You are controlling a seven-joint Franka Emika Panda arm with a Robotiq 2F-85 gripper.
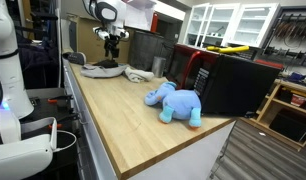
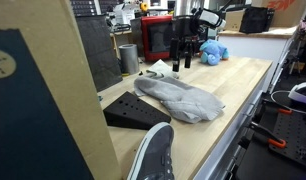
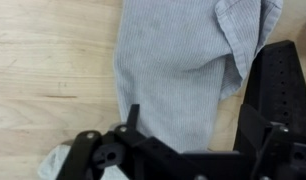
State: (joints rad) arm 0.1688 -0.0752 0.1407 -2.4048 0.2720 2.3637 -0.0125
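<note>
Well, the gripper (image 2: 183,62) hangs over the far part of the wooden countertop (image 2: 243,85) with its jaws spread wide and nothing between them. In the wrist view its dark fingers (image 3: 131,118) stand well apart at 6 o'clock of the frame. The grey cloth (image 2: 179,97) lies rumpled on the wood, at about 6 o'clock from the gripper in an exterior view. In the wrist view the cloth (image 3: 173,60) runs from 12 o'clock down to the centre, under the open fingers. A black perforated wedge (image 2: 133,108) lies against the cloth at its 9 o'clock; the wrist view shows that wedge (image 3: 283,80) at 3 o'clock, with a fold of cloth over its edge. The blue plush elephant (image 1: 175,103) stands on its feet well apart from the cloth, at 4 o'clock from the gripper (image 1: 113,42) in an exterior view, just beside a black box (image 1: 238,82). A metal cup (image 2: 128,57) stands upright at 9 o'clock from the gripper, near a red appliance (image 2: 156,35)
</note>
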